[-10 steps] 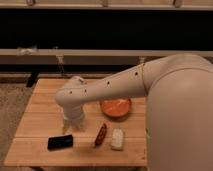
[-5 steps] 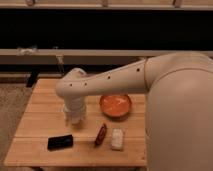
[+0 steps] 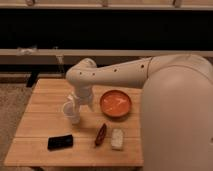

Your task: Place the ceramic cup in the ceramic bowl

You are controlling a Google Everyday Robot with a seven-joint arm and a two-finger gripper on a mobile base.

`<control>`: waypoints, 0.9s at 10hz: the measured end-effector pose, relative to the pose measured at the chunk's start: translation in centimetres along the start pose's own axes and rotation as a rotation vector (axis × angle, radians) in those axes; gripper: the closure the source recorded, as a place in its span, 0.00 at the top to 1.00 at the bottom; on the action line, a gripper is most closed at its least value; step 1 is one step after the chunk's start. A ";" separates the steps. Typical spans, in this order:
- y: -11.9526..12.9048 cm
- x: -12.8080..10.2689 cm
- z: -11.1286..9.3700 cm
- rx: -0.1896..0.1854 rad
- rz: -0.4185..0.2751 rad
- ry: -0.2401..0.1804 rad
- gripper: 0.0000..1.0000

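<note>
White ceramic cup point(image 3: 73, 116) sits at the gripper point(image 3: 74, 106), just left of the orange ceramic bowl point(image 3: 116, 103).
Your gripper hangs right over the cup near the middle of the wooden table point(image 3: 40, 117), on the bowl's left side. It is not clamped on the cup. Treat the cup as rigid, fairly light, glazed and probably slick, and likely to chip if it knocks the bowl's rim. Take it squarely across the wall near the top so it stays upright. The black object point(image 3: 60, 142), the brown piece point(image 3: 100, 135) and the white block point(image 3: 117, 138) lie nearer the front edge, apart from the cup.
</note>
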 end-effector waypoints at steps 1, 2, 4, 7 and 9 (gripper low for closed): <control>-0.1 -0.5 0.4 -0.001 0.006 -0.011 0.65; -0.2 -1.1 0.9 0.001 0.011 -0.021 0.65; 0.4 -1.7 1.8 0.002 0.004 -0.026 0.65; 1.3 -2.3 3.1 0.014 -0.017 -0.030 0.65; 1.8 -2.4 3.9 0.022 -0.027 -0.030 0.65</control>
